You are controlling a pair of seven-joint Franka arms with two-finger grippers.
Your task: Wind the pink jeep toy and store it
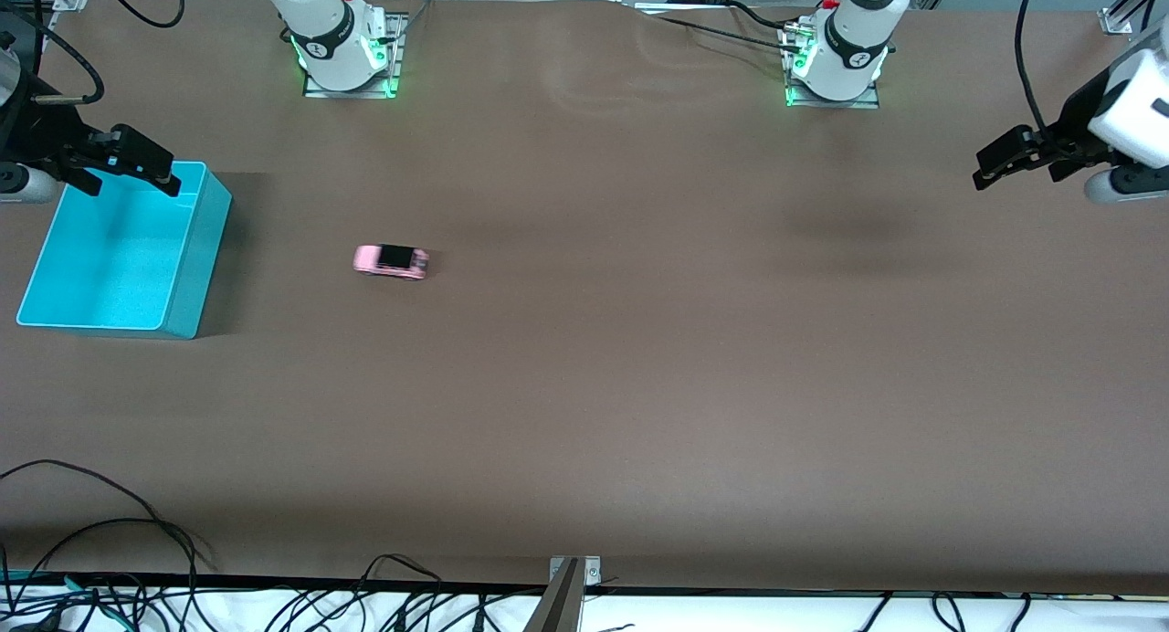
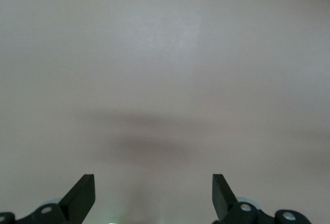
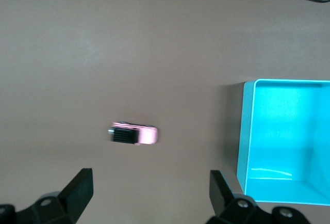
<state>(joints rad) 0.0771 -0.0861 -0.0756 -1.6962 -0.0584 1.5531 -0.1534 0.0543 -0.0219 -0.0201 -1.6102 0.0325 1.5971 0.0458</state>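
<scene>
A: Car check first. Where is the pink jeep toy (image 1: 391, 261)?

B: I see it on the brown worktop (image 1: 639, 358). It sits on its wheels, all alone. Its black roof faces up. Nothing touches it. It is toward the right arm's end of the worktop, near the turquoise bin (image 1: 117, 248) but apart from it.

A: Is anything in the bin?

B: I see only its blue floor and walls. The bin stands right at the right arm's end of the worktop.

A: Where is the right tool?

B: My right tool (image 1: 137, 164) hangs in the air over the bin's rim. Its two fingers (image 3: 77, 190) stand wide apart. They grip nothing. In the right wrist view I see the pink jeep toy (image 3: 133, 134) on the worktop between the two fingers, far below them, and the turquoise bin (image 3: 247, 131) beside it.

A: And the left tool?

B: My left tool (image 1: 1005, 162) is up in the air over the left arm's end of the worktop, well apart from the toy. Its fingers (image 2: 80, 198) are spread wide too, with nothing in them. The left wrist view shows just bare worktop and a soft dark shadow.
</scene>
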